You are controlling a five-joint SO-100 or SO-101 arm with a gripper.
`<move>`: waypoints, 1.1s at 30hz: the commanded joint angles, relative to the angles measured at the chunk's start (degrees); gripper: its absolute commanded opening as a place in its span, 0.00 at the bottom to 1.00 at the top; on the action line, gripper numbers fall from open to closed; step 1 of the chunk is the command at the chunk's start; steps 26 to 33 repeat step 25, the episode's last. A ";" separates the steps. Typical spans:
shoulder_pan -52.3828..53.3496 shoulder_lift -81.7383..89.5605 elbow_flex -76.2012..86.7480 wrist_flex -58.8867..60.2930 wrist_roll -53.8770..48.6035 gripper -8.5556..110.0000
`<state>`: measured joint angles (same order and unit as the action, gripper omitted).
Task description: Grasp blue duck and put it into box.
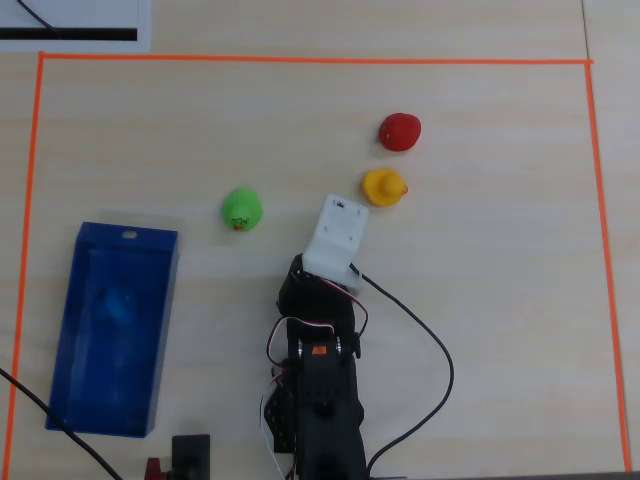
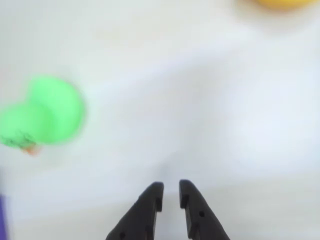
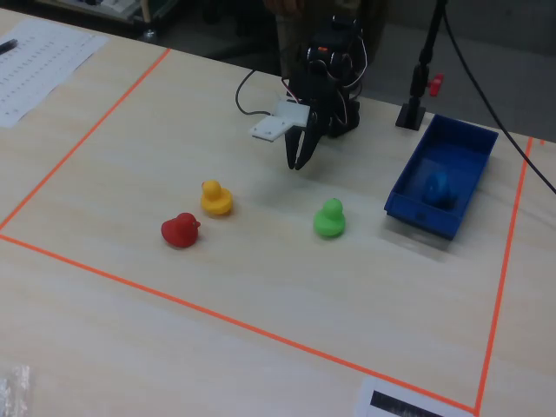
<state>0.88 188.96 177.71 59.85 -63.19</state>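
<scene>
The blue duck [image 1: 120,303] lies inside the dark blue box [image 1: 128,236] at the left of the overhead view. In the fixed view the duck [image 3: 436,187] sits in the box [image 3: 415,220] at the right. My gripper [image 2: 171,188] hangs over bare table, its jaws nearly together and holding nothing. In the fixed view it [image 3: 298,163] points down between the arm base and the green duck, well apart from the box. In the overhead view a white camera mount [image 1: 337,235] hides the fingers.
A green duck [image 1: 241,210] stands left of the gripper and is blurred in the wrist view [image 2: 45,112]. A yellow duck [image 1: 384,187] and a red duck [image 1: 399,131] stand beyond it. Orange tape [image 1: 300,60] borders the work area. Cables [image 1: 430,350] run beside the base.
</scene>
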 commanded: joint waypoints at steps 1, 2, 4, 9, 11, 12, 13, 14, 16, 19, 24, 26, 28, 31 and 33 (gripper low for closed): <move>-0.62 0.79 0.44 9.93 -3.78 0.07; -1.05 0.79 0.44 13.01 -4.92 0.07; -0.88 0.79 0.44 14.68 -4.66 0.07; -0.35 0.79 0.44 14.85 -5.19 0.10; -0.35 0.79 0.53 14.85 -5.19 0.10; -0.35 0.79 0.53 14.85 -5.19 0.10; -0.35 0.79 0.53 14.85 -5.19 0.10; -0.35 0.79 0.53 14.85 -5.19 0.10; -0.35 0.79 0.53 14.85 -5.19 0.10; -0.35 0.79 0.53 14.85 -5.19 0.10; -0.35 0.79 0.53 14.85 -5.19 0.10; -0.35 0.79 0.53 14.85 -5.19 0.10; -0.35 0.79 0.53 14.85 -5.19 0.10; -0.35 0.79 0.53 14.85 -5.19 0.10; -0.35 0.79 0.53 14.85 -5.19 0.10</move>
